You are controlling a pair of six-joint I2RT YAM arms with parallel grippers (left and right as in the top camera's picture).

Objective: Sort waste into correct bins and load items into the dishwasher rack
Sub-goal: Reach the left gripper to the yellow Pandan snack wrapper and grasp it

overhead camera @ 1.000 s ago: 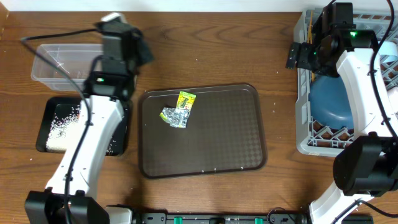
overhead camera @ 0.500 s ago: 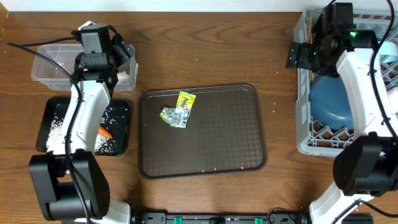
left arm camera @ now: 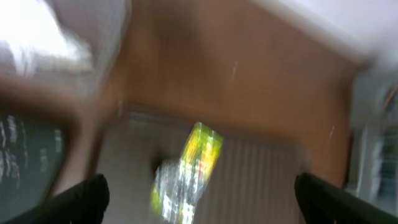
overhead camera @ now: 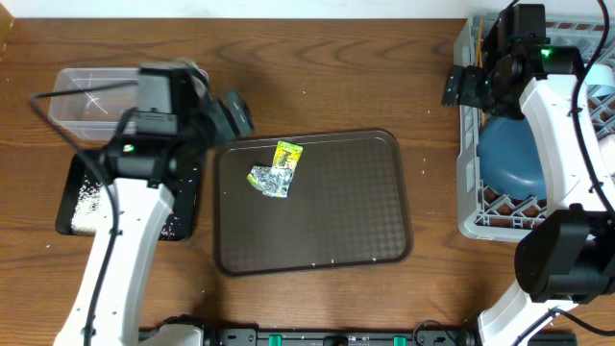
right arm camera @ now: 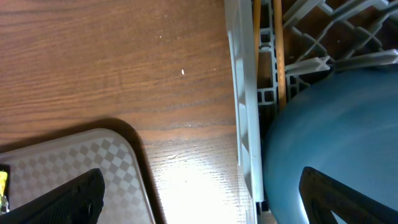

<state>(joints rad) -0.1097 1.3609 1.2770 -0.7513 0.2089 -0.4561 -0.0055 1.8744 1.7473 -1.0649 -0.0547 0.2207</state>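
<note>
The crumpled silvery wrapper with its yellow-green label (overhead camera: 274,171) (left arm camera: 186,174) lies on the upper left of the brown serving tray (overhead camera: 336,221). My left gripper (overhead camera: 231,113) (left arm camera: 199,205) is open and blurred with motion, just off that tray's upper left corner, with the wrapper below and ahead of it. Rice grains (overhead camera: 88,197) are scattered in the black tray (overhead camera: 67,216); the clear tub (overhead camera: 91,96) stands behind it. The carrot is hidden. My right gripper (overhead camera: 461,86) (right arm camera: 205,205) is open and empty beside the grey rack (overhead camera: 473,192), which holds the dark-blue bowl (overhead camera: 514,154) (right arm camera: 336,124) and chopsticks (right arm camera: 256,37).
The brown serving tray fills the middle of the table, and its corner (right arm camera: 93,162) shows under my right gripper. A light-blue piece (overhead camera: 601,82) sits at the rack's far right edge. Stray rice grains (overhead camera: 317,261) lie on the tray's front rim.
My left gripper has gone from shut to open and swung right, from over the tub toward the brown tray. A carrot seen on the black tray is now covered by the arm. The right arm is still.
</note>
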